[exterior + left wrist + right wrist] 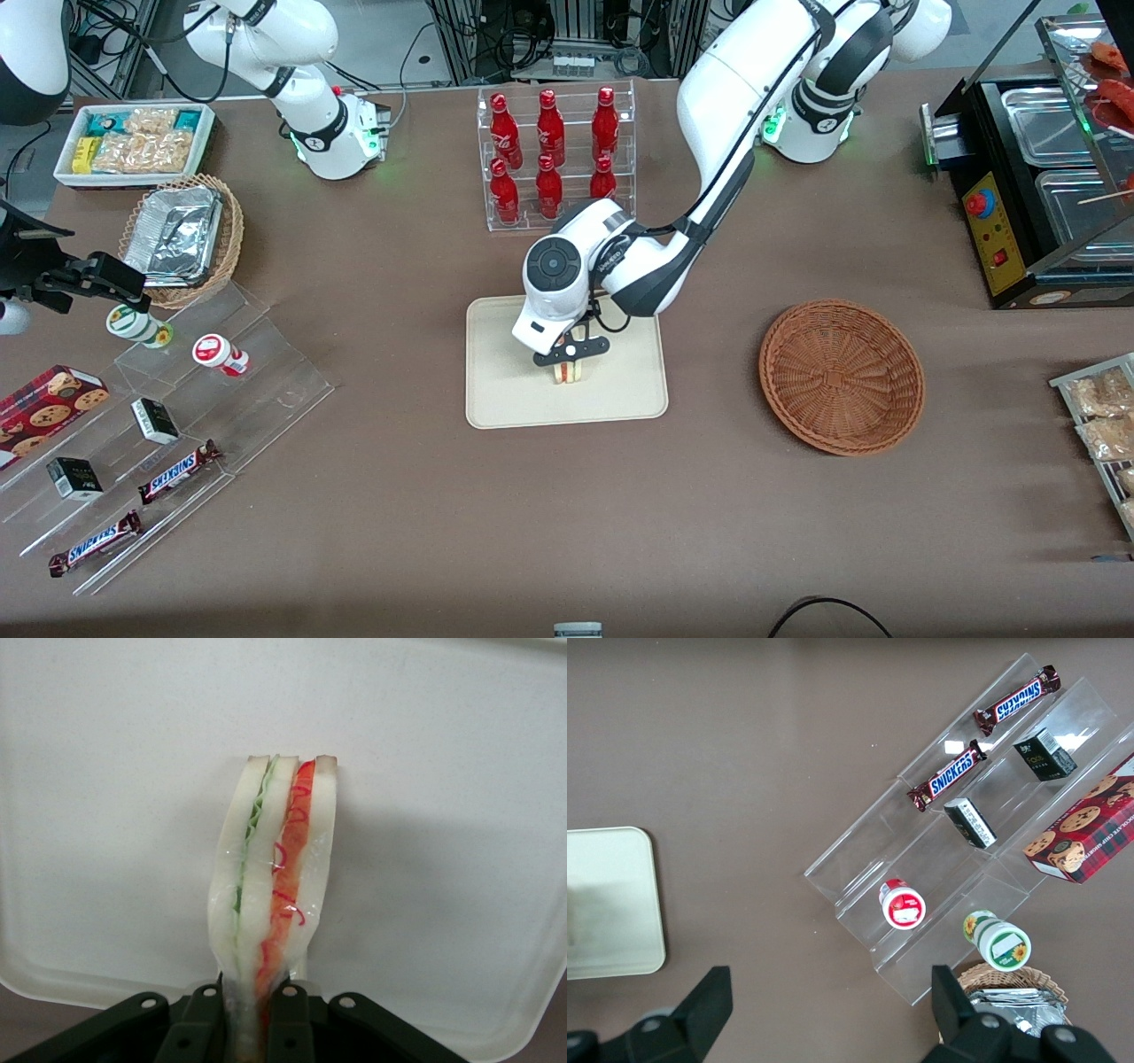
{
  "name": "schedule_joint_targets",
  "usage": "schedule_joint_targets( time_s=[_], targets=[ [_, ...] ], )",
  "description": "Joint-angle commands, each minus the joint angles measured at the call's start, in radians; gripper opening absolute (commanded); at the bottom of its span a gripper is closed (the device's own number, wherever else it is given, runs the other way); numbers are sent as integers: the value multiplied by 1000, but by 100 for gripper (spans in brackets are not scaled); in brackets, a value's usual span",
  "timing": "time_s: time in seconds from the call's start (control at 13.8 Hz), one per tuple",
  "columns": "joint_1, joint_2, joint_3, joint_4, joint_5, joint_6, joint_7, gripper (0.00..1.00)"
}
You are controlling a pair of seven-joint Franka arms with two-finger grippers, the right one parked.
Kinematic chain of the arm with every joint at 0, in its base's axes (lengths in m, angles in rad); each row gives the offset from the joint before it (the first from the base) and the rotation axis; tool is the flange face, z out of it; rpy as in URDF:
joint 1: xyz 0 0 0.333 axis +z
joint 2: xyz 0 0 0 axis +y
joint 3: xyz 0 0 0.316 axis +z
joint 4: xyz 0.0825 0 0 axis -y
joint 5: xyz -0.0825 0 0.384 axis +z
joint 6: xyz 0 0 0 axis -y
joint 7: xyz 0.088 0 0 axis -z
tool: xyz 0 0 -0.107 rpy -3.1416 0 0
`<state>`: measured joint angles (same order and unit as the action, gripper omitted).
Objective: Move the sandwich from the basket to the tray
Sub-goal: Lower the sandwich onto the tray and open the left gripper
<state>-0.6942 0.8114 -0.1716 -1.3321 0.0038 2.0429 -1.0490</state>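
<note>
My gripper (570, 356) is over the middle of the cream tray (505, 403), shut on the sandwich (568, 371). In the left wrist view the sandwich (275, 868) stands on edge, its pale bread layers with green and red filling squeezed between the two dark fingers (291, 1019). The tray's surface (461, 815) fills the background under it. The sandwich's lower end looks down at or very near the tray. The reddish-brown round basket (842, 377) sits empty on the table beside the tray, toward the working arm's end.
A clear rack of red bottles (554, 155) stands farther from the front camera than the tray. Clear stepped shelves with snack bars and small boxes (159, 443) lie toward the parked arm's end. A black appliance with metal pans (1036, 186) sits at the working arm's end.
</note>
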Motion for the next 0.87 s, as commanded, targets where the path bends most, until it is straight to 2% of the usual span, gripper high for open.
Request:
schedule_joint_targets(
  time_s=[0.0, 0.07, 0.14, 0.43, 0.8],
  targets=[
    [-19, 32, 17, 45, 7, -10, -40, 0],
    [-21, 34, 17, 47, 7, -10, -40, 40],
    [-21, 32, 17, 47, 7, -10, -40, 99],
    [-21, 5, 18, 51, 7, -26, -39, 100],
    [-11, -113, 18, 76, 4, -170, -25, 100]
  ],
)
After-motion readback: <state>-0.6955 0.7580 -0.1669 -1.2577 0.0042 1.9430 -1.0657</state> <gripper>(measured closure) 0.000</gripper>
